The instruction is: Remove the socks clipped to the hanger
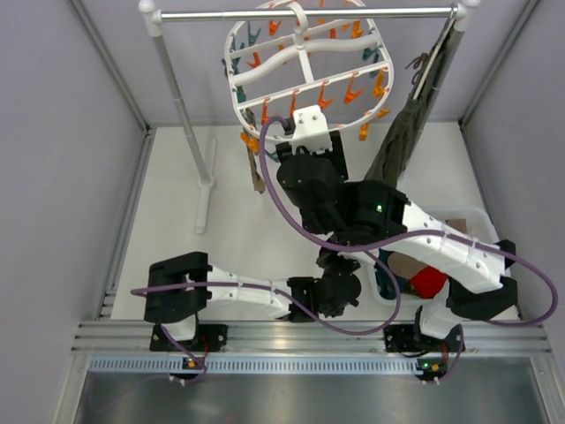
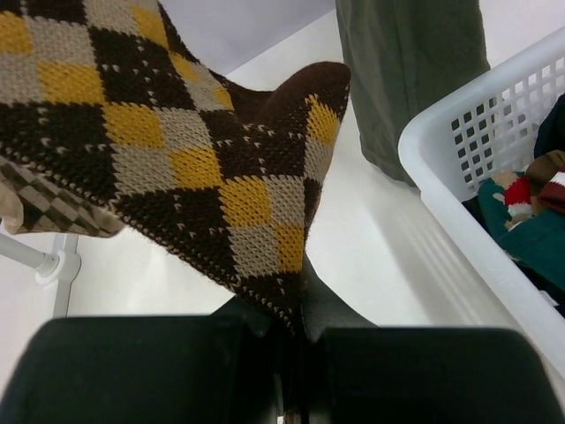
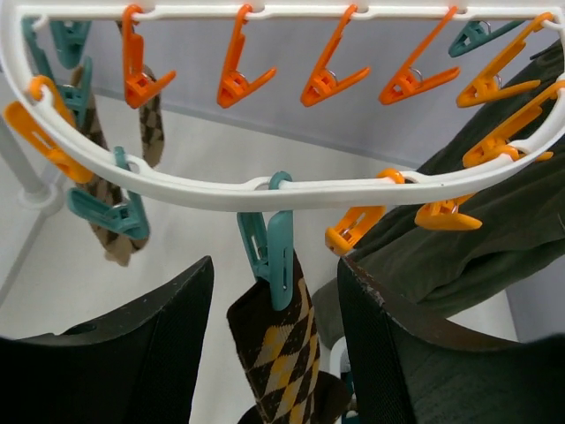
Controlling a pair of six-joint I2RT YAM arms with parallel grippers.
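Here, the argyle sock [image 3: 278, 358] hangs between the right fingers [image 3: 132, 349].

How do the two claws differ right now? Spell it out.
The left claw is shut on an argyle sock; the right claw is open, fingers flanking a clipped sock under a teal clip. Left sits down by the basket; right is up at the hanger. Both have black fingers.

we see hanger [image 3: 265, 190] hung on rail [image 1: 309, 13], sock [image 3: 274, 353] clipped under its near rim, garment [image 3: 459, 238] hanging right of it, basket [image 2: 450, 194] on table [image 1: 229, 230] at right, clothes [image 2: 521, 234] inside
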